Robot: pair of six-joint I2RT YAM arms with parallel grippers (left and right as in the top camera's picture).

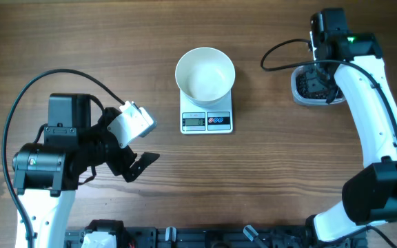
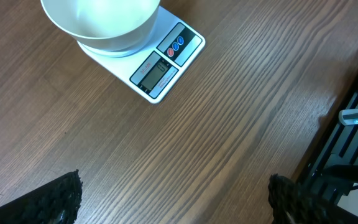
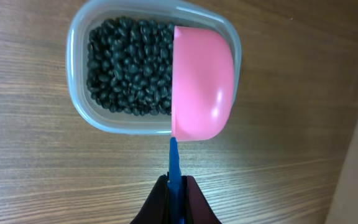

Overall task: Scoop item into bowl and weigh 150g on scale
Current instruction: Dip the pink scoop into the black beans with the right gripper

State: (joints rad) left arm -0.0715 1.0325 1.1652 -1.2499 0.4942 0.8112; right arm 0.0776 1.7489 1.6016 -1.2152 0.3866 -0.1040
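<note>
Wood-grain table (image 1: 288, 172) fills every view. My right gripper (image 3: 174, 190) is clamped tight on the thin blue handle (image 3: 173, 152) of a pink scoop (image 3: 202, 84). The scoop's rounded back faces the wrist camera and covers the right side of a clear tub (image 3: 76, 93). Black beans (image 3: 126, 68) fill that tub, just ahead of the jaws. Well to its left, the white bowl (image 1: 179, 72) sits on the scale (image 1: 207, 121). My left gripper (image 2: 174, 202) hovers near the scale, jaws spread wide over bare wood.
</note>
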